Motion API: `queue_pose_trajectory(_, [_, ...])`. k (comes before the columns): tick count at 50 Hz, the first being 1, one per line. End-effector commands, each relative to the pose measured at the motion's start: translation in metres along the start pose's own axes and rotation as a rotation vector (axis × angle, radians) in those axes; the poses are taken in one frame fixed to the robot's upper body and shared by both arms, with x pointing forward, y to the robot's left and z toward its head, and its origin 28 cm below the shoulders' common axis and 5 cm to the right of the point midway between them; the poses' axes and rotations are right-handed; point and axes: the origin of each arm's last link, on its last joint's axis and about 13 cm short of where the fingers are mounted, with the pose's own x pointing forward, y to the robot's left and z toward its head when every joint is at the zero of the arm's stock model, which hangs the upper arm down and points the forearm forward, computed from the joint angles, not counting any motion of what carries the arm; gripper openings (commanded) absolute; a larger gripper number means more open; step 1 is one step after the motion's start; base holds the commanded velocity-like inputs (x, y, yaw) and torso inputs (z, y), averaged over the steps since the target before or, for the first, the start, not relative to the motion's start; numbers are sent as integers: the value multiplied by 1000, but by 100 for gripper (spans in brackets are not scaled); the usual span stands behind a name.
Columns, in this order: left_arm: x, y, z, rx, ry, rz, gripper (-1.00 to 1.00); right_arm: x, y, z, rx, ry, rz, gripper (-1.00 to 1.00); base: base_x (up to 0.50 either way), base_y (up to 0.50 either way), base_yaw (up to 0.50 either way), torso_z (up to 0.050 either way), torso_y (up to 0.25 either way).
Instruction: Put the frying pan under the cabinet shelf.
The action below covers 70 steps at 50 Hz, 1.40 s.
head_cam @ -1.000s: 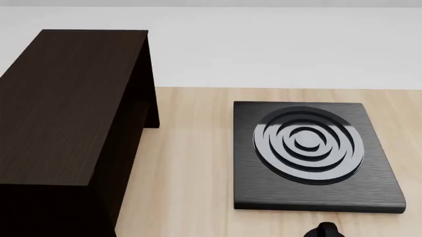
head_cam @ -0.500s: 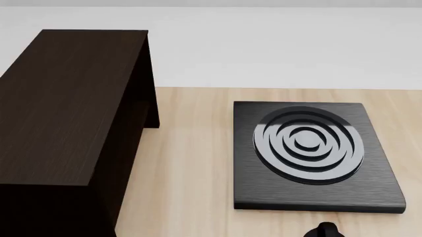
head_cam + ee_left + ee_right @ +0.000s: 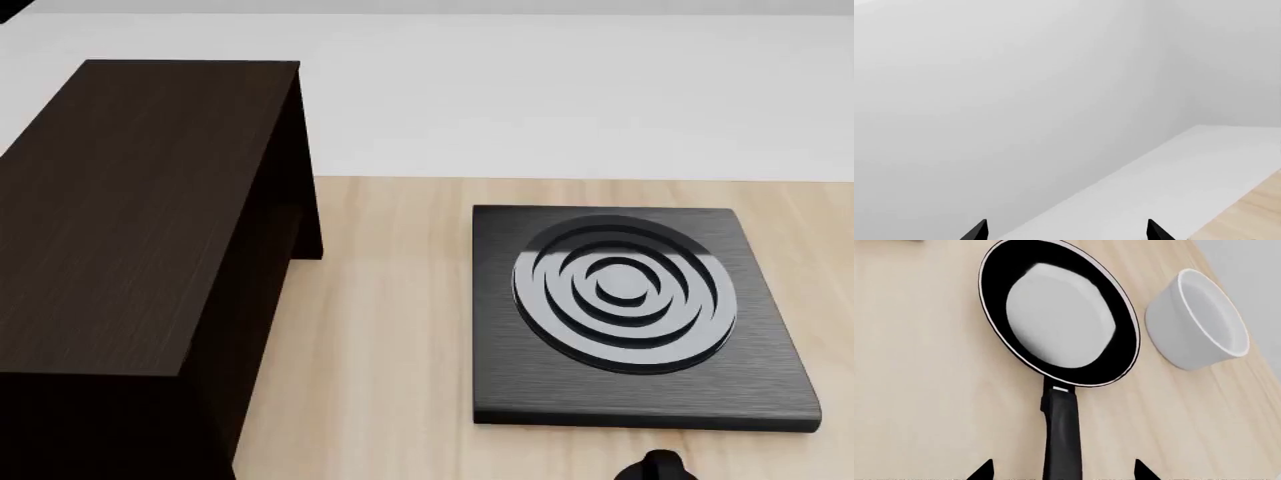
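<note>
A: Count what you have, biggest first. One table (image 3: pixel 387 330) of pale wood carries everything. One cabinet shelf (image 3: pixel 134 220), dark brown and boxy, stands on its left part in your head view. One square black plate (image 3: pixel 627 320) with grey concentric rings lies flat to the cabinet's right, a strip of bare wood between them.

B: And the smaller things?

A: One frying pan (image 3: pixel 1057 315) and one white pot (image 3: pixel 1197 320), both seen only from your right wrist camera. The pan lies flat on the wood, its bowl out ahead of your right end effector (image 3: pixel 1063 471). Its long black handle (image 3: pixel 1062 435) runs back toward you and passes between the two fingertips. The pot stands just beside the pan's rim, off to one side of the end effector's line, with a narrow gap showing between them.

B: Are the fingers on the handle?

A: No. Your right end effector is spread, a fingertip on each side of the handle with wood visible between. Your left end effector (image 3: pixel 1066 231) is spread too, holding nothing, pointing at a plain white wall and floor with only a corner of the table in view.
</note>
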Motion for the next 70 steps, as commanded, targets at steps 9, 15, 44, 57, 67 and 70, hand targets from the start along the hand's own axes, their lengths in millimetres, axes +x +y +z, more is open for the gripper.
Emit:
queue_pose_trajectory(9, [5, -5, 4, 11, -1, -16, 100, 8, 2, -13, 31, 26, 14, 100, 0, 0, 0, 0, 0])
queue_pose_trajectory(15, [4, -6, 7, 17, -1, -20, 100, 12, 4, -11, 36, 27, 17, 100, 0, 0, 0, 0, 0])
queue_pose_trajectory(44, [11, -11, 6, 19, 0, -33, 100, 31, 5, -15, 43, 48, 10, 100, 0, 0, 0, 0, 0])
queue_pose_trajectory(57, [14, -14, 6, 20, 3, -43, 100, 43, 16, -23, 59, 68, 35, 100, 0, 0, 0, 0, 0])
queue_pose_trajectory(67, [17, -15, 5, 24, 9, -43, 100, 47, 14, -29, 79, 79, 34, 100, 0, 0, 0, 0, 0])
queue_pose_trajectory(70, [17, -15, 5, 23, 9, -44, 100, 46, 11, -28, 88, 78, 25, 100, 0, 0, 0, 0, 0])
